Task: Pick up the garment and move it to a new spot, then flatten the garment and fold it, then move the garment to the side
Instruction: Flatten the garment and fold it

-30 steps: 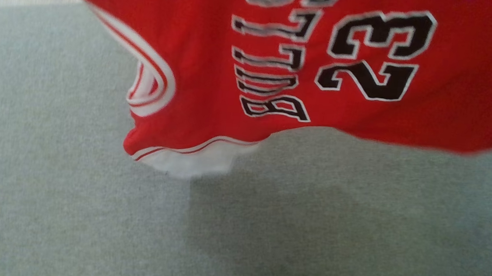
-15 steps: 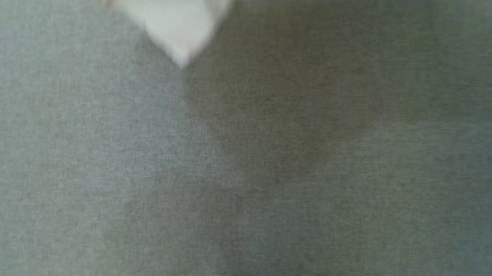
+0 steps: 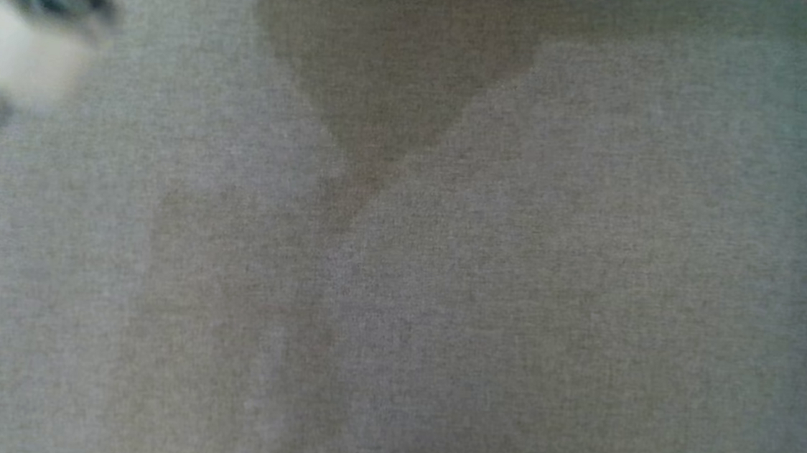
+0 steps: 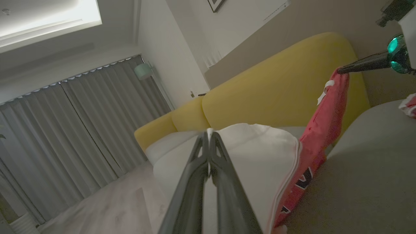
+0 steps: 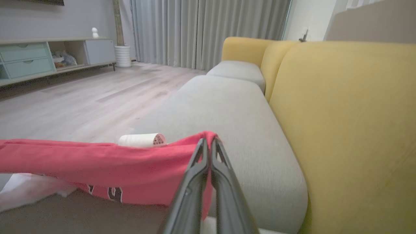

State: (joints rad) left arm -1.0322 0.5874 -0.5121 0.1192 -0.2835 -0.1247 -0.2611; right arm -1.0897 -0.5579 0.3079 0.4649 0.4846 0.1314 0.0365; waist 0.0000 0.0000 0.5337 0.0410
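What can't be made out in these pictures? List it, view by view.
1. Head view: all motion-blurred; the pale-and-dark shape at the left edge is unidentifiable.
2. Left wrist view: the jersey hangs edge-on, so its lettering is mostly hidden in folds.
3. Right wrist view: a white cylinder is half hidden behind the jersey, and the folded cloth hides most of the print.

A red garment (image 5: pixel 97 165) with black, white-edged lettering, white trim and a pale inner face hangs stretched sideways in a sagging band above the grey seat of the sofa (image 5: pixel 227 107), before its yellow backrest, lower folds drooping toward the cushion.
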